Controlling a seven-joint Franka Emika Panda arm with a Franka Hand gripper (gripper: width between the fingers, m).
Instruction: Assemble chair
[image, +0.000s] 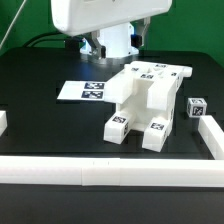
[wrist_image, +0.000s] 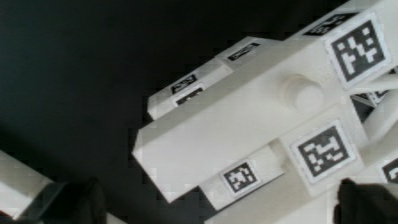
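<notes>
The chair (image: 146, 95) stands partly joined near the table's middle, a blocky white body with tagged legs reaching toward the front rail. One small loose white piece (image: 197, 107) with a tag sits at the exterior view's right of it. My gripper (image: 112, 45) hangs above and behind the chair, under the white arm housing. In the wrist view the chair (wrist_image: 249, 120) fills the picture below my gripper (wrist_image: 231, 205). The dark fingers (wrist_image: 75, 203) stand wide apart at either side, open and holding nothing.
The marker board (image: 84, 90) lies flat on the black table at the exterior view's left of the chair. Low white border rails run along the front (image: 100, 172), the right (image: 212, 134) and the left (image: 3, 122).
</notes>
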